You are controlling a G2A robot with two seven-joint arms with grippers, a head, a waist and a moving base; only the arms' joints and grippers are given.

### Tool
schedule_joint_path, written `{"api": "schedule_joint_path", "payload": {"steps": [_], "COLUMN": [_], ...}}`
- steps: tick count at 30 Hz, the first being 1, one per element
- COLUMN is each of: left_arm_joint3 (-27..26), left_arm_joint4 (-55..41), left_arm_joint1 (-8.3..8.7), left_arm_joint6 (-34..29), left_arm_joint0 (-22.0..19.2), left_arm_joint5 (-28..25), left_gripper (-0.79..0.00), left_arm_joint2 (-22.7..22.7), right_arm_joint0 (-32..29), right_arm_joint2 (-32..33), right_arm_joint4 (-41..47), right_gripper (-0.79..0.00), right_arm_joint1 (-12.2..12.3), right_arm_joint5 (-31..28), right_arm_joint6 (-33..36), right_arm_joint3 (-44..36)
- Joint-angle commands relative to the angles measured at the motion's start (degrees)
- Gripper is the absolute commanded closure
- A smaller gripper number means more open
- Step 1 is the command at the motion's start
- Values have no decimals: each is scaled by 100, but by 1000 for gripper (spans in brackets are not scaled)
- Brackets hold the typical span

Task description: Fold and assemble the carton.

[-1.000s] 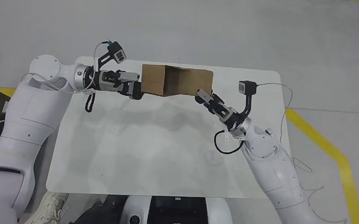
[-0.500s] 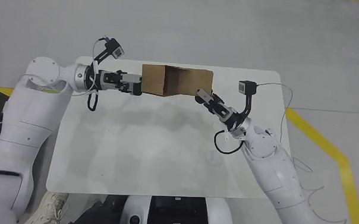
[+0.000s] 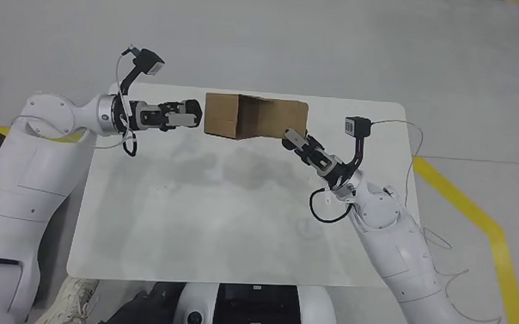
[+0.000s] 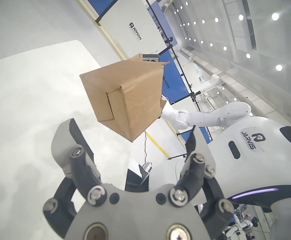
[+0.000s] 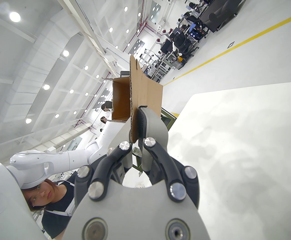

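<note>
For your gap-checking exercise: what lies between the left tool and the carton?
Nothing: in the top view, just bare table shows in the gap between the open left tool and the carton.

White rectangular surface, rounded corners, smooth flat top with slight sheen. Faint cloudy grey mottling across middle and left half; same mottling in both wrist views. Right edge straight. Surface stands on pale grey floor. Yellow floor stripe angles past right side, meeting surface edge. Second short yellow stripe piece on floor off left side, close to edge.
</note>
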Motion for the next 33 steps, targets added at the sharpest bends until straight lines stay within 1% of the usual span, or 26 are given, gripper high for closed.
{"api": "schedule_joint_path", "payload": {"steps": [1, 12, 14, 17, 18, 20, 21, 23, 25, 26, 28, 31, 33], "left_arm_joint3": [5, 5, -118, -196, -176, -118, -62, 93, 248, 290, 168, -140, -304], "left_arm_joint4": [0, 0, 71, 343, 416, 1413, 1747, 2044, 2557, 2675, 3040, 3633, 4027], "left_arm_joint1": [-1, -1, -10, -27, -37, -34, -44, -65, -65, -68, -87, -102, -114], "left_arm_joint6": [-4, -4, 291, 663, 762, 1337, 1660, 2166, 2657, 2802, 3036, 3389, 3790], "left_arm_joint0": [-3, -3, 82, 179, 207, 201, 234, 313, 319, 316, 321, 407, 520], "left_arm_joint5": [5, 5, -9, -431, -670, -1335, -1657, -2163, -2655, -2751, -2751, -2751, -2751], "left_gripper": [-785, -785, -785, -785, -785, -785, -785, -785, -785, -785, -785, -785, -785], "left_arm_joint2": [2, 2, -25, -69, -76, -133, -142, -119, -139, -154, -215, -300, -303], "right_arm_joint0": [0, 0, 0, 0, 0, 0, 0, 0, 0, 0, 0, 0, 0], "right_arm_joint2": [0, 0, 0, 0, 0, 0, 0, 0, 0, 0, 0, 0, 0], "right_arm_joint4": [0, 0, 0, 0, 0, 0, 0, 0, 0, 0, 0, 0, 0], "right_gripper": [0, 0, 0, 0, 0, 0, 0, 0, 0, 0, 0, 0, 0], "right_arm_joint1": [0, 0, 0, 0, 0, 0, 0, 0, 0, 0, 0, 0, 0], "right_arm_joint5": [0, 0, 0, 0, 0, 0, 0, 0, 0, 0, 0, 0, 0], "right_arm_joint6": [0, 0, 0, 0, 0, 0, 0, 0, 0, 0, 0, 0, 0], "right_arm_joint3": [0, 0, 0, 0, 0, 0, 0, 0, 0, 0, 0, 0, 0]}}
